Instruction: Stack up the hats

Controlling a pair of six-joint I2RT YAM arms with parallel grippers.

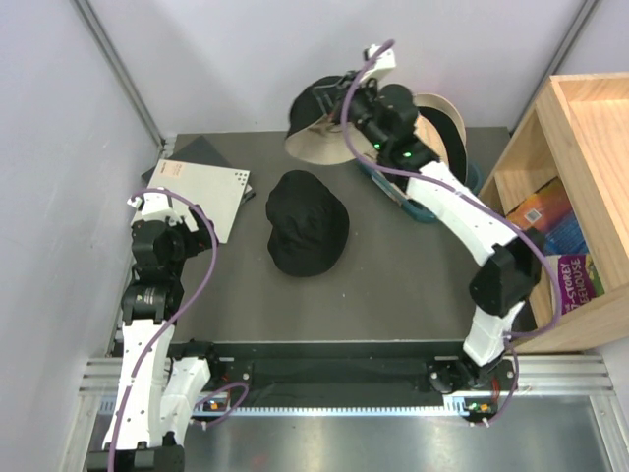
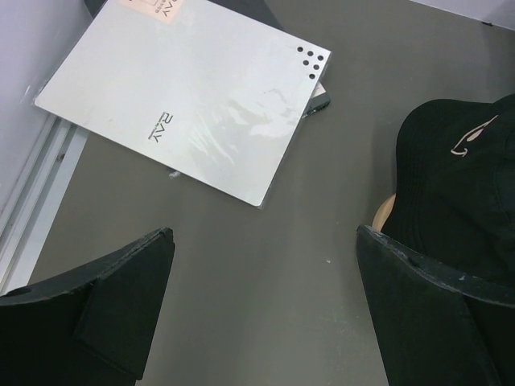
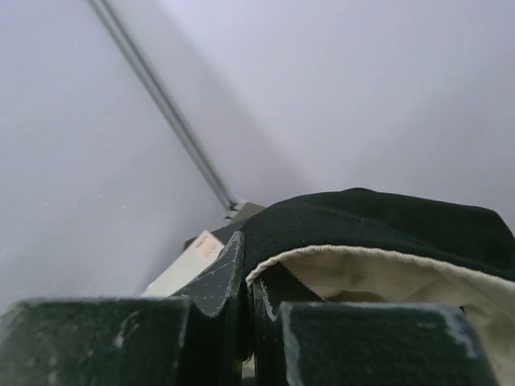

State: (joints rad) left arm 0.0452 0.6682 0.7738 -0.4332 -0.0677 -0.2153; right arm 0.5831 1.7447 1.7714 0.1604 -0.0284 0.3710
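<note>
1. Above the far edge of the counter (image 1: 393,295), your right claw (image 3: 249,283) is pinching the brim of a black-and-cream hat (image 1: 313,146). Its jaws are nearly closed on a thin fold of cloth, and the hat is hanging clear of the surface.
2. Near the middle of the counter, a black hat (image 1: 307,234) is lying crown up. To my eye it is serving as the base of the stack.
3. Toward the left edge, your left claw (image 2: 265,299) is hanging spread wide and gripping nothing, with bare counter between its fingers.
4. Risk: you are gripping only a brim edge. The floppy fabric could slip out during the carry, or the hat could land folded or off-centre on the black one.
5. Risk: the hat is dangling lopsided, so a low pass could drag its brim across the black hat and shove it.
6. Risk: a cream-and-black hat (image 1: 444,123) is sitting in the teal tub (image 1: 425,211) by the far right corner, close beside your arm. A careless swing could snag it.
7. Materials: the hats are looking like soft cloth, round-crowned with limp brims. The held one is showing black outside and a cream lining.
8. A tan sliver is peeking from under the black hat's brim in the left wrist view; I cannot tell what it is.
</note>
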